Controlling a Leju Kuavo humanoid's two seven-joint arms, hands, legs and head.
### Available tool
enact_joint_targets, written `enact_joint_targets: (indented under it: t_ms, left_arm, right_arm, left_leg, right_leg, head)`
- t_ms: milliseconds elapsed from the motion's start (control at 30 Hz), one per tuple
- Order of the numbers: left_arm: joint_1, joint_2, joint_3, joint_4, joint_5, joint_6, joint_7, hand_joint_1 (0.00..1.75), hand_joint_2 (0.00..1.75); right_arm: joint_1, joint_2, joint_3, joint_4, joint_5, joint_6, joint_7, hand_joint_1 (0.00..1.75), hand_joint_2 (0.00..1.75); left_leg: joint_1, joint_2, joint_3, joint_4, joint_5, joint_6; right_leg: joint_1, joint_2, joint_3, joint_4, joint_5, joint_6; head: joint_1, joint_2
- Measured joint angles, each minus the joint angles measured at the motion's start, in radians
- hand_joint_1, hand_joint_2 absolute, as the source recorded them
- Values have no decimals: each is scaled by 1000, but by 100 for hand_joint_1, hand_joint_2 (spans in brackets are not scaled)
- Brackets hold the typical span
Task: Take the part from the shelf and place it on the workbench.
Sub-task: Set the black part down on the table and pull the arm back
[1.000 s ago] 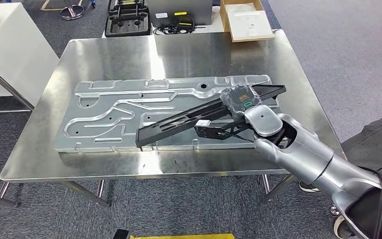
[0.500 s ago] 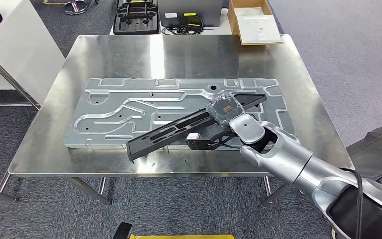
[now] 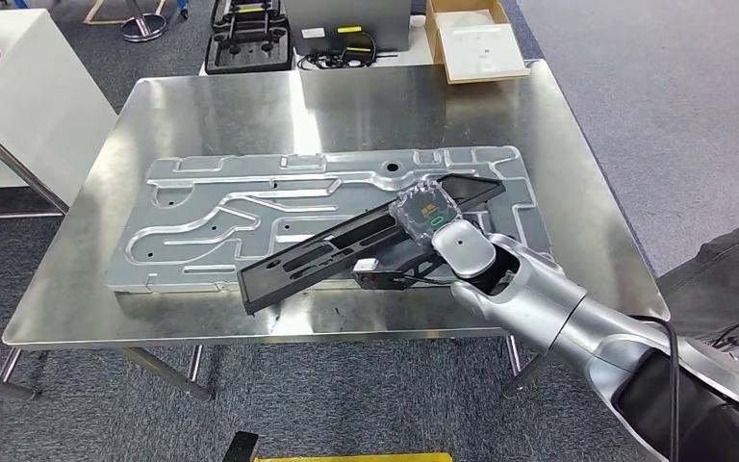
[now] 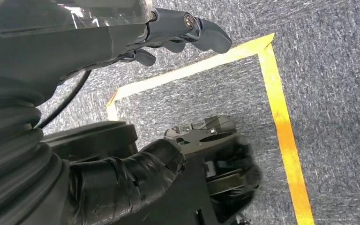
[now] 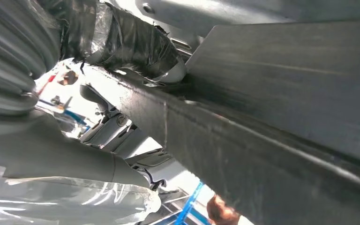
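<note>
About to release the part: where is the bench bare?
Bare steel lies along the workbench far strip behind the stamped grey metal panel, and at its left edge. The middle is crowded: the right hand holds the long black part over the panel.

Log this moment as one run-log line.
stage: placing | right robot hand: grips black part over grey stamped panel on workbench | left robot hand: hangs by floor, holds nothing

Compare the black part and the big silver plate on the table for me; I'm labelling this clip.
The black part is dark, narrow and bar-shaped; the silver plate is pale, broad and ribbed. The right hand grips the part, while the plate lies flat and untouched by it. The part runs diagonally across the plate. Both are long with cut-outs.
</note>
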Motion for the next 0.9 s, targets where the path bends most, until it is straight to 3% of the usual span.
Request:
enact_joint_targets:
  t_ms: [100, 200, 267, 333, 400, 433, 467, 500, 533, 600, 667, 733, 800, 867, 900]
  left_arm:
    - [-3, 0, 0, 0, -1, 0, -3, 0, 175]
    - [-2, -1, 0, 0, -1, 1, -5, 0, 175]
    - [-2, -1, 0, 0, -1, 1, -6, 0, 175]
    - [-3, -3, 0, 0, -1, 1, -6, 0, 175]
    - [-1, -4, 0, 0, -1, 1, -6, 0, 175]
    - [1, -4, 0, 0, -2, 1, -5, 0, 175]
    - [2, -4, 0, 0, -2, 0, -5, 0, 175]
    - [2, -5, 0, 0, -2, -2, -5, 0, 175]
    - [1, -6, 0, 0, -2, -4, -5, 0, 175]
    - [-1, -8, 0, 0, -2, -9, -5, 0, 175]
    - [-2, -10, 0, 0, -2, -12, -5, 0, 175]
    - [-1, -11, 0, 0, -1, -15, -5, 0, 175]
    - [0, -11, 0, 0, -1, -16, -5, 0, 175]
    - [1, -11, 0, 0, -1, -17, -7, 0, 175]
    - [1, -11, 0, 0, -1, -18, -7, 0, 175]
  right_arm:
    - [0, -8, -1, 18, 6, -5, 28, 175, 175]
    - [5, -26, -3, 35, 15, -6, 50, 175, 175]
    - [9, -42, -7, 42, 22, -4, 63, 175, 175]
    - [20, -60, -13, 48, 29, -6, 81, 175, 175]
    - [39, -77, -20, 53, 36, -13, 101, 175, 175]
    - [48, -85, -24, 55, 40, -17, 108, 175, 175]
    - [53, -92, -28, 57, 43, -21, 114, 175, 175]
    - [56, -97, -31, 59, 46, -25, 119, 175, 175]
    - [59, -101, -34, 59, 49, -30, 124, 175, 175]
    - [65, -110, -41, 60, 55, -40, 138, 175, 175]
    - [71, -122, -52, 63, 62, -50, 154, 175, 175]
    - [74, -138, -68, 71, 68, -53, 170, 175, 175]
    - [75, -152, -84, 81, 73, -53, 183, 175, 175]
    - [79, -165, -94, 89, 77, -52, 189, 175, 175]
    - [83, -171, -98, 93, 78, -53, 190, 131, 131]
  left_leg:
    - [-6, -1, 97, -183, 61, 15]
    - [-9, 0, 110, -214, 67, 26]
    - [-4, 1, 114, -228, 78, 38]
    - [-3, 3, 114, -237, 87, 49]
    - [-5, 2, 111, -236, 88, 54]
    - [-6, 1, 110, -235, 88, 55]
    - [-7, 0, 110, -233, 87, 55]
    - [-8, 0, 110, -231, 86, 55]
    - [-8, -1, 109, -227, 85, 54]
    - [-12, -5, 106, -218, 81, 49]
    - [-14, -10, 103, -214, 80, 41]
    - [-14, -13, 101, -215, 79, 33]
    - [-13, -11, 84, -174, 48, 21]
    - [-5, -7, 35, -62, -15, 9]
    - [0, -5, 8, -1, -40, 3]
  right_leg:
    - [2, 1, 2, -2, 2, 9]
    - [5, 1, 5, -13, 10, 28]
    - [5, 1, 1, 0, -3, 39]
    - [6, 2, -36, 82, -57, 44]
    - [7, 2, -90, 202, -112, 48]
    - [7, 2, -103, 233, -118, 48]
    - [7, 2, -99, 230, -105, 48]
    - [7, 2, -77, 190, -77, 47]
    - [7, 1, -42, 124, -44, 44]
    - [12, 0, 13, 13, -8, 36]
    - [17, 0, 26, -19, -8, 28]
    - [12, -1, 29, -26, -1, 18]
    - [3, -3, 34, -37, 8, 6]
    - [-1, -2, 34, -42, 12, 2]
    - [-2, -2, 33, -42, 13, 2]
  head:
    - [0, 0]
    - [2, 0]
    - [3, 0]
    - [4, 0]
    - [6, 0]
    - [6, 0]
    - [6, 0]
    - [6, 0]
    - [7, 0]
    - [6, 0]
    - [5, 0]
    - [5, 0]
    - [3, 0]
    - [-1, 0]
    - [-1, 0]
